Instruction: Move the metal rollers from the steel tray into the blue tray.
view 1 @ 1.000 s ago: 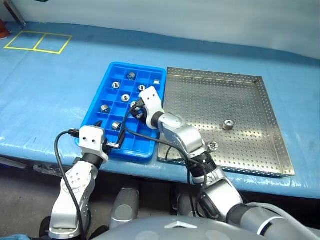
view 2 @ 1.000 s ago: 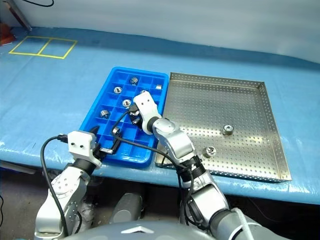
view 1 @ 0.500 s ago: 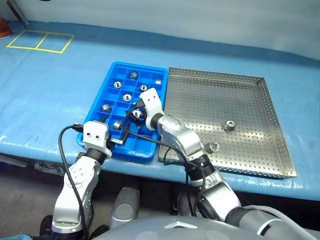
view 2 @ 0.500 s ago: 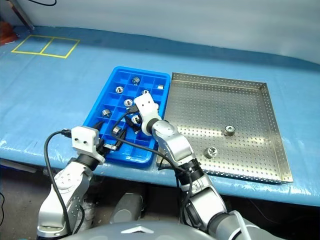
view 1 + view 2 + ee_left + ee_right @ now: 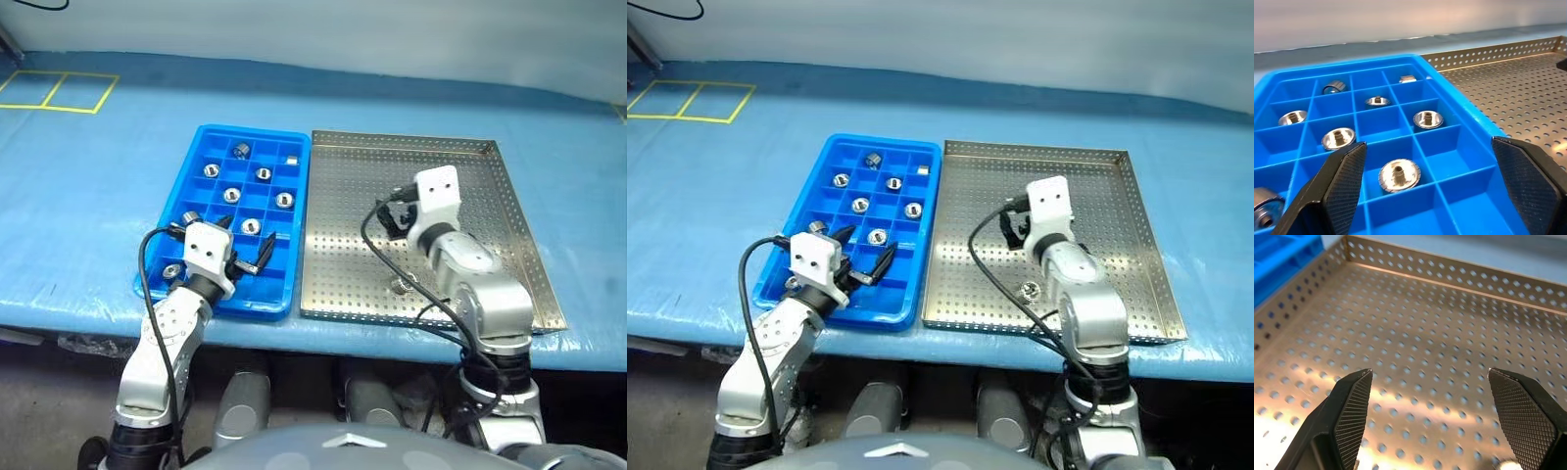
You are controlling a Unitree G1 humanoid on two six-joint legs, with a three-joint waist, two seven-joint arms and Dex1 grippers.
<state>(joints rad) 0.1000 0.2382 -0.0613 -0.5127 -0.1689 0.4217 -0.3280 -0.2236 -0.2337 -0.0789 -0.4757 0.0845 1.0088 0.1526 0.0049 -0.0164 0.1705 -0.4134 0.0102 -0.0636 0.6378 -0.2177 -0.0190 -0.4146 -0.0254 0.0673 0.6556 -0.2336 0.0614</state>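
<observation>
The blue tray (image 5: 294,279) lies left of the steel tray (image 5: 509,245), and several metal rollers (image 5: 231,194) sit singly in its compartments. One roller (image 5: 402,285) lies on the steel tray's perforated floor near the front rim. My left gripper (image 5: 247,245) hangs open and empty over the blue tray's near compartments, with a roller (image 5: 1399,175) just ahead of its fingers (image 5: 1342,186). My right gripper (image 5: 1014,227) is open and empty above the middle of the steel tray's bare floor (image 5: 1440,333).
Both trays rest on a table under a blue cover (image 5: 88,196), close to its front edge. Yellow tape squares (image 5: 54,90) mark the far left. A black cable (image 5: 377,255) loops off the right wrist over the steel tray.
My right gripper opened over the blue tray, then swung right to above the steel tray. The left gripper crept slightly further over the blue tray. The head camera has shifted too.
</observation>
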